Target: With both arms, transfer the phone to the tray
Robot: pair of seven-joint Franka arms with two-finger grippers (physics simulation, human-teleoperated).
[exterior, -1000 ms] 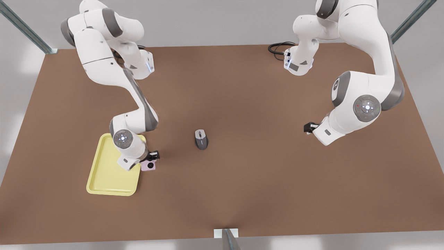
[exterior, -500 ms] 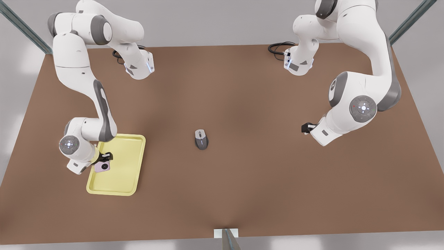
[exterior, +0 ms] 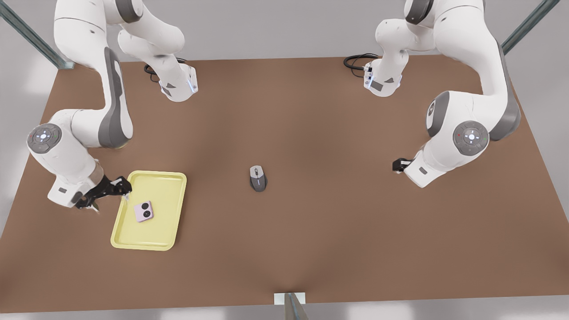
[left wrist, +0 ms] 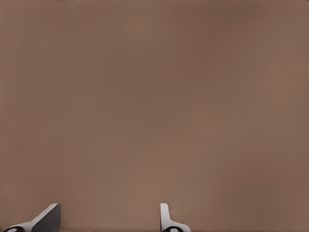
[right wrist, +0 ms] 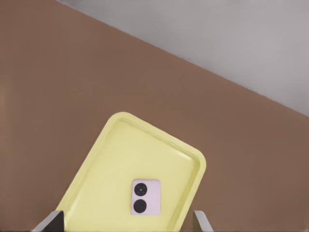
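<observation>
The right gripper [exterior: 111,192], fingers apart and empty, hovers just beside the tray [exterior: 166,231], where the phone [exterior: 144,211] lies flat. The left gripper [exterior: 397,166] waits over bare table [exterior: 338,231], fingers apart, well away from the mouse [exterior: 258,178].

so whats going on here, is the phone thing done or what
The phone lies flat inside the yellow tray, free of both arms. The right gripper hangs open beside the tray's edge on the front view's left, fingers apart. The left gripper waits open over bare table on the front view's right. A grey mouse sits mid-table, untouched.
</observation>
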